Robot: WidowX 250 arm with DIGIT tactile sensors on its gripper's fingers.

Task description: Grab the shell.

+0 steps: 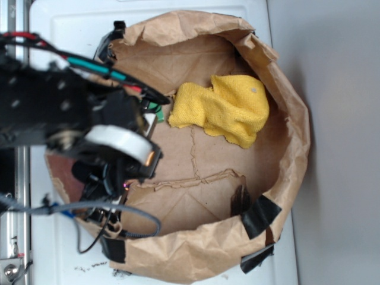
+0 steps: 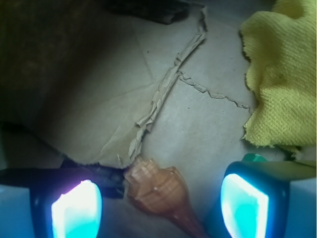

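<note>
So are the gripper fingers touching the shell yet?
Apart. In the wrist view the shell lies between the open fingers, with bare paper showing on both sides.

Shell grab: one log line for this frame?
phase: pre-grasp | gripper: open, straddling shell | contact: none visible | yellow cloth: apart, clear of gripper

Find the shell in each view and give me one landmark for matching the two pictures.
Exterior: the shell is not visible; the arm covers that part of the paper bag.
Wrist: the shell lies at bottom centre, between the open pincer fingers.
Shared landmark: the yellow cloth.
</note>
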